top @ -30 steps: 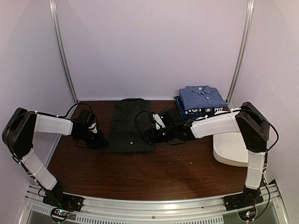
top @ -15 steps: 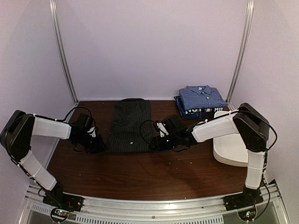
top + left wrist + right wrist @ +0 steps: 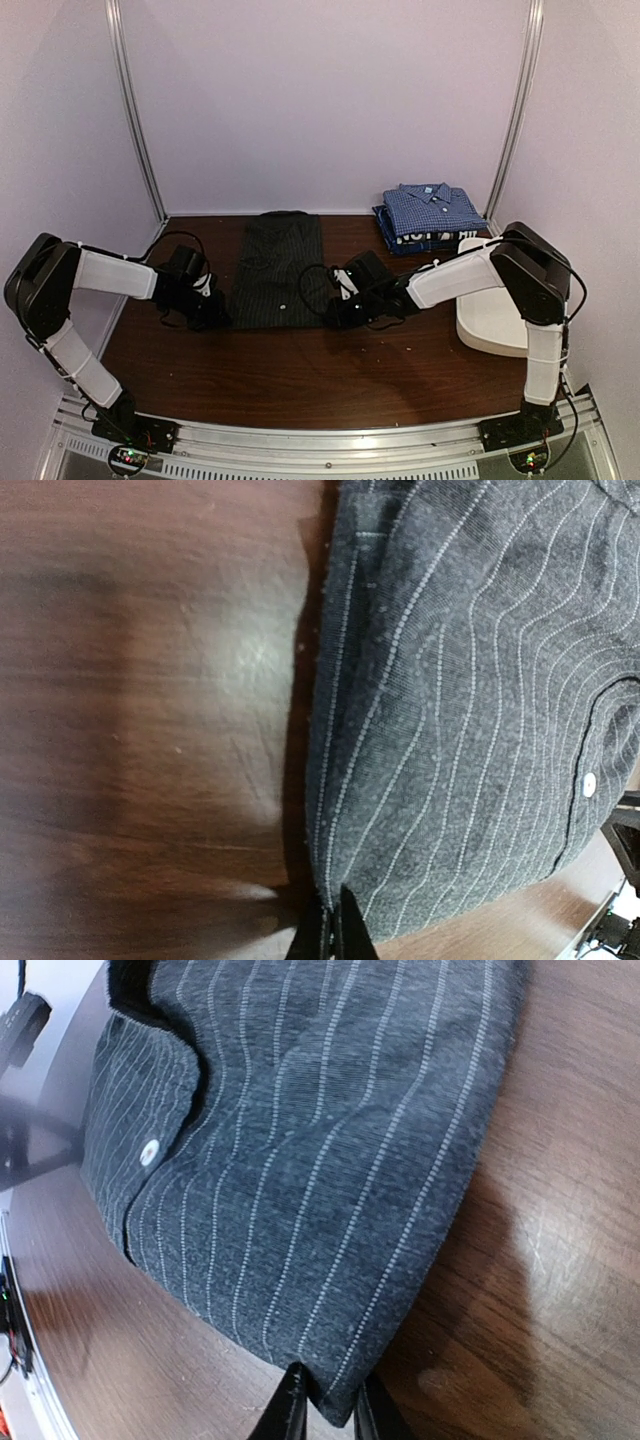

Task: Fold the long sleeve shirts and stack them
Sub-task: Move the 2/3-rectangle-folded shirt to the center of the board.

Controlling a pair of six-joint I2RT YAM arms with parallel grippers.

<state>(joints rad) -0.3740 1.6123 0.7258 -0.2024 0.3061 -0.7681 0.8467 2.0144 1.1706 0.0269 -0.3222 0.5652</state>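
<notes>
Between lilac walls (image 3: 330,100) — table (image 3: 300,375), pinstriped shirt (image 3: 278,270)

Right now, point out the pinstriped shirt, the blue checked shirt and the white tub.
pinstriped shirt (image 3: 278,270): top external view, middle of its folded front.
blue checked shirt (image 3: 432,208): top external view, front panel below the collar.
white tub (image 3: 492,328): top external view, bare near part.

- The dark brown wooden table (image 3: 300,370) carries everything; its surface shows small scratches and specks.
- The charcoal pinstriped shirt (image 3: 275,265) lies flat on it, folded into a long narrow strip, in the middle toward the back.
- The navy shirt (image 3: 425,240) lies folded at the back right corner, under the blue checked shirt (image 3: 432,207).
- The white tub (image 3: 492,320) sits at the right edge.
</notes>
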